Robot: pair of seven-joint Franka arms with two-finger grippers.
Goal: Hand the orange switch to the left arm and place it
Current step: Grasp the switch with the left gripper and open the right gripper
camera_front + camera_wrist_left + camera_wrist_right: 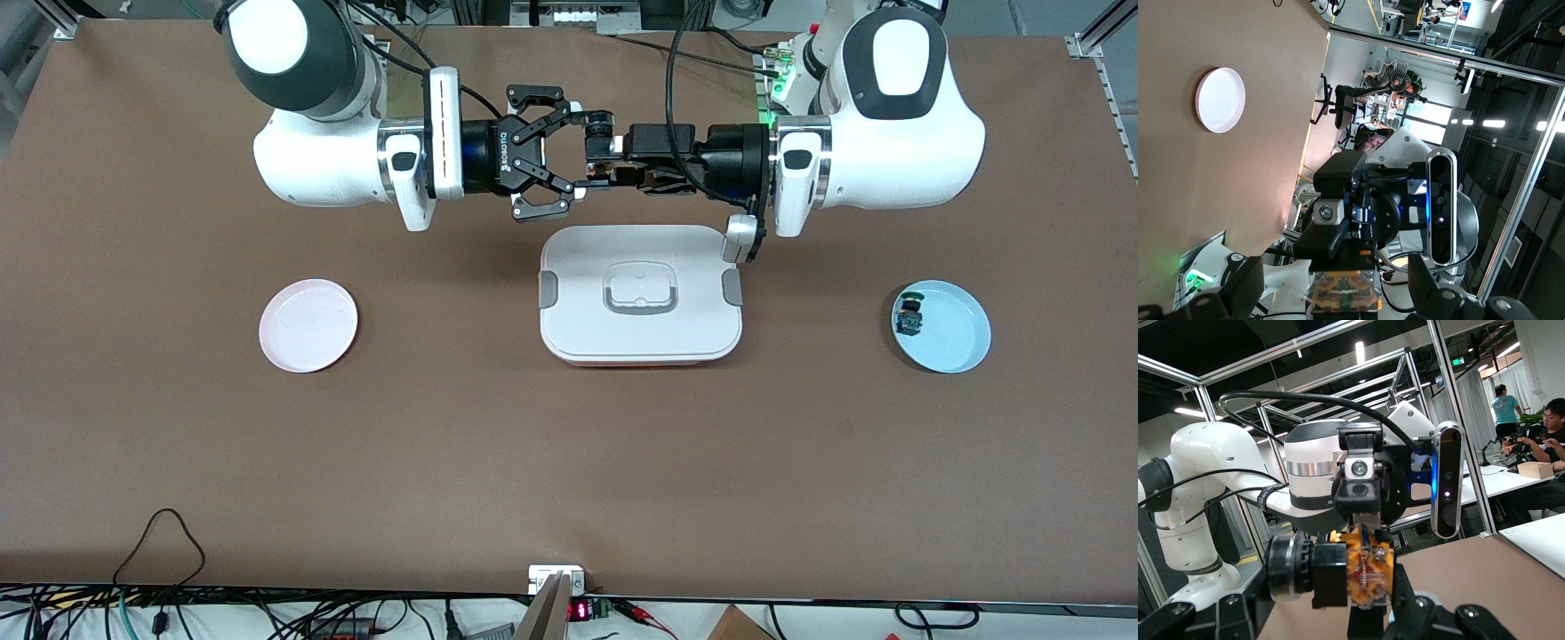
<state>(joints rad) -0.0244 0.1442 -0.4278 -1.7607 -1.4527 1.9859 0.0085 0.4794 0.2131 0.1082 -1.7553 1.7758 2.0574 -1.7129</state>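
Observation:
The orange switch [598, 142] hangs in the air between the two hands, which meet tip to tip. My right gripper [587, 149] is shut on it end to end, one finger on the dark cap and one on the orange body [1371, 577]. My left gripper [606, 164] faces it, open. Its dark fingers [1238, 293] stand on either side of the switch [1345, 293] with a gap on each side. The white box [578, 320] lies closed on the table in the middle. Both hands hover over the table by the box's edge toward the bases, and neither touches it.
An empty pink plate [308, 325] lies toward the right arm's end. Toward the left arm's end, a blue plate [956, 342] holds a small green-capped switch [909, 317]. The left wrist's white camera housing [742, 238] hangs close over a box corner.

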